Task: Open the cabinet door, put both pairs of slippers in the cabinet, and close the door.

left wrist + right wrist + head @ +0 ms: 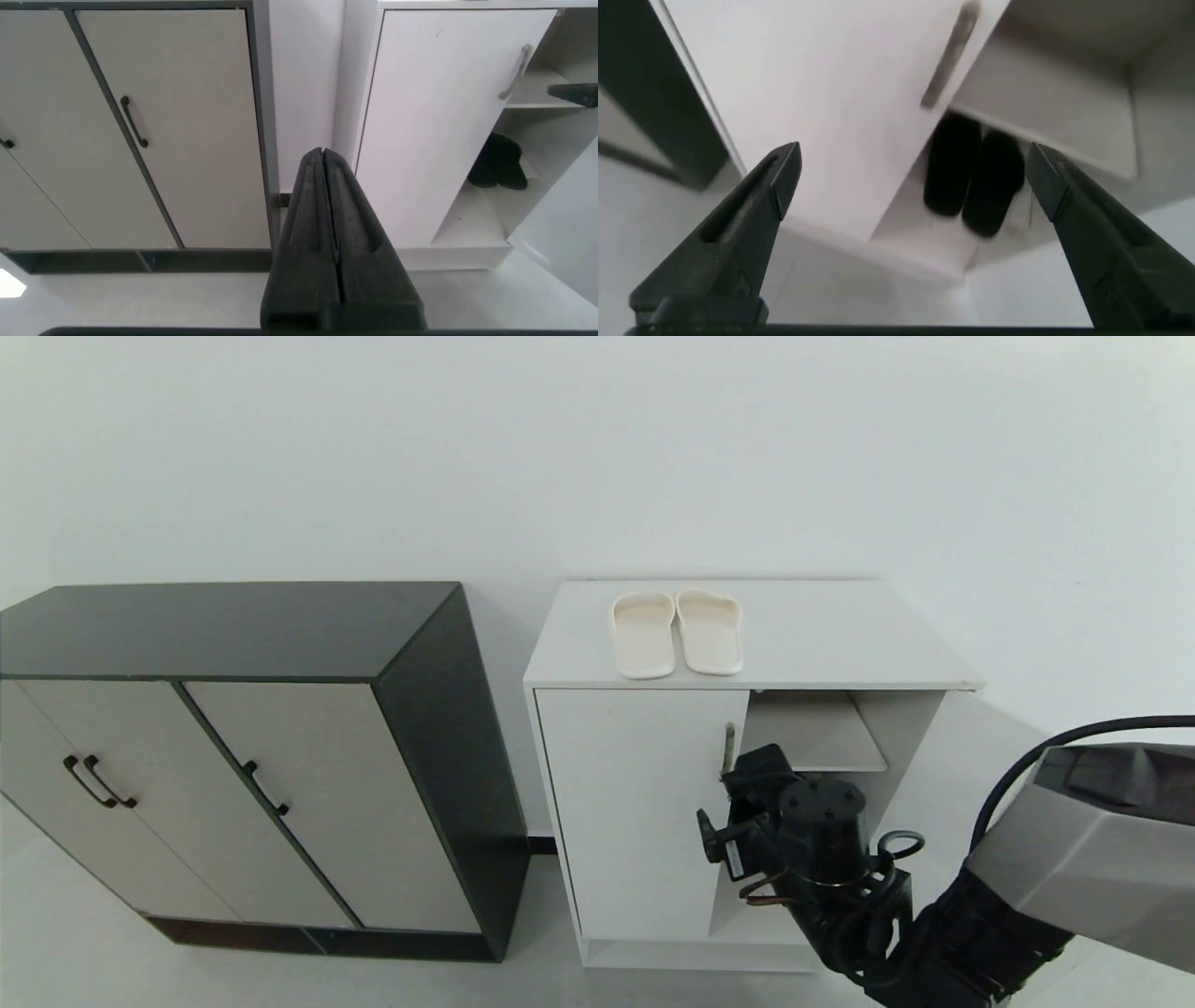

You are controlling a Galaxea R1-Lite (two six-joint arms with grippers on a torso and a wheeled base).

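Note:
A cream pair of slippers [677, 633] lies side by side on top of the white cabinet [840, 635]. The cabinet's right half stands open, with a shelf [817, 733] inside, and its left door [635, 803] is shut. A black pair of slippers [971, 177] [500, 163] rests on the cabinet's bottom board. My right gripper [910, 187] is open, just in front of the opening and near the door's handle [728, 747] [948, 56], holding nothing. My left gripper [327, 233] is shut and empty, low down and facing the gap between the two cabinets.
A dark cabinet [233, 625] with pale doors [177, 121] and black handles stands left of the white one, separated by a narrow gap. A white wall [597, 448] runs behind both. Light grey floor [75, 943] lies open in front.

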